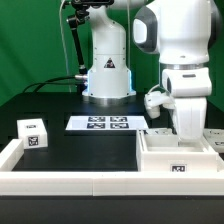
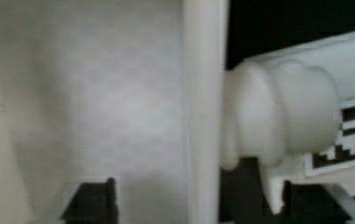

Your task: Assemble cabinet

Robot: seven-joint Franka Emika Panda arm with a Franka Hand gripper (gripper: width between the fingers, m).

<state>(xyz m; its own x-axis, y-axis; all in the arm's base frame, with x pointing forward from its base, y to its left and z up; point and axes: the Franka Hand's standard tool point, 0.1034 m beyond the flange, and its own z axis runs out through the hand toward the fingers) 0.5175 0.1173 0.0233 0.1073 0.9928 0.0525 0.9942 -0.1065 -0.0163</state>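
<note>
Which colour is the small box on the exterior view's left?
The small box is white with a black-and-white square tag; exterior view.

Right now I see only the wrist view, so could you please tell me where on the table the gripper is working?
Observer: The gripper is down at the cabinet, in the front corner at the exterior view's right.
Operator: Thank you; is any loose part elsewhere?
Observer: One small tagged box stands apart at the exterior view's left.
Operator: And between them?
Observer: The marker board lies flat there, before the robot's base.
</note>
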